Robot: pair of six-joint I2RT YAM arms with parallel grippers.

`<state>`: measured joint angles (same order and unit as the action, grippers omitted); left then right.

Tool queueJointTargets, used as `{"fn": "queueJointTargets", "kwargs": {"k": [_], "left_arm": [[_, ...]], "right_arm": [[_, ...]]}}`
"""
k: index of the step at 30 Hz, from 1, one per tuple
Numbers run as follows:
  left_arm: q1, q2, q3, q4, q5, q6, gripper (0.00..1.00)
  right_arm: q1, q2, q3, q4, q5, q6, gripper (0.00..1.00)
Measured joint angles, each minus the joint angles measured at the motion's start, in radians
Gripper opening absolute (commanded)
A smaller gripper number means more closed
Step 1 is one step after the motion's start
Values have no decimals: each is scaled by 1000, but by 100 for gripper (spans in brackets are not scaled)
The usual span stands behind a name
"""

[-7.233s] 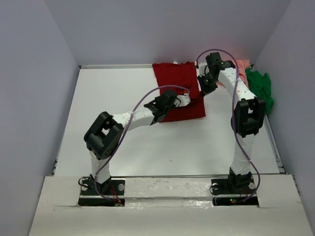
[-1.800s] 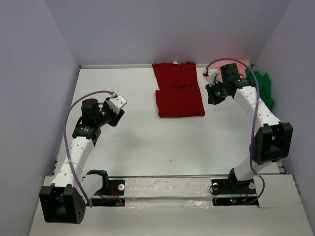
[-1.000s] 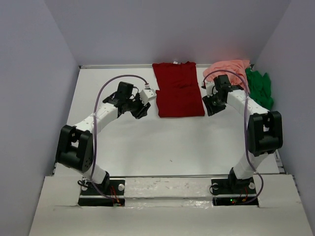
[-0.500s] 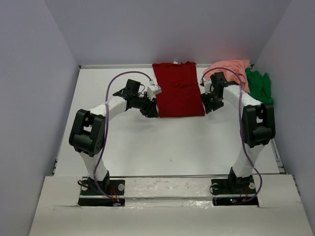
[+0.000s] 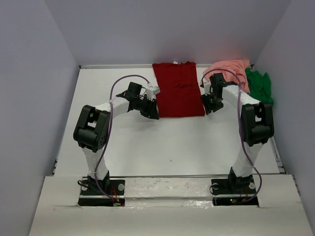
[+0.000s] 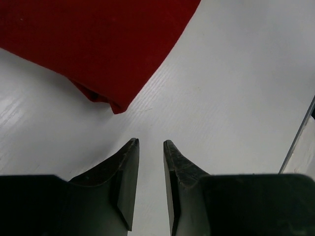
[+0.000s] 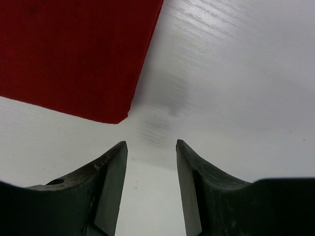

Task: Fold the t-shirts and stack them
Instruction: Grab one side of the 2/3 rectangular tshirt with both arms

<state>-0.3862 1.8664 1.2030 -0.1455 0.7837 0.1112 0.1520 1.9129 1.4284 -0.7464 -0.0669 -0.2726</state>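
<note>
Cloth first: the red shirt [image 5: 178, 91] lies folded flat at the far middle of the table [image 5: 162, 147]. We see the pink shirt [image 5: 229, 67] bunched just to its right, and the green shirt [image 5: 260, 86] crumpled beyond that by the right wall. Our left gripper [image 6: 150, 143] sits just off the red shirt's near left corner, jaws a narrow gap apart, pinching nothing. Our right gripper [image 7: 150, 143] is by the near right corner, jaws spread wider, also empty.
</note>
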Motion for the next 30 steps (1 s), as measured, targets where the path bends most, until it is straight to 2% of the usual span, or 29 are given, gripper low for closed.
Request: {"fn": "queueJointTargets", "kwargs": {"k": [6,7,8,12,19,30], "left_arm": [[0,82,20,-2,-63,-39,37],[0,99,28,-3,-67,-42,34],[0,116,38,-5,-71,-43,28],[0,177,123,-46,-76,-45,15],[-11,153,148,-47,-57,-43,0],[-119,71,170,-60,-35,-37,0]], "right_arm": [[0,9,4,-3,8,0,50],[0,9,4,-3,8,0,49],[0,9,4,-3,8,0,48],[0,9,4,-3,8,0,47],[0,14,11,-5,8,0,45],[0,33,24,-5,8,-1,42]]}}
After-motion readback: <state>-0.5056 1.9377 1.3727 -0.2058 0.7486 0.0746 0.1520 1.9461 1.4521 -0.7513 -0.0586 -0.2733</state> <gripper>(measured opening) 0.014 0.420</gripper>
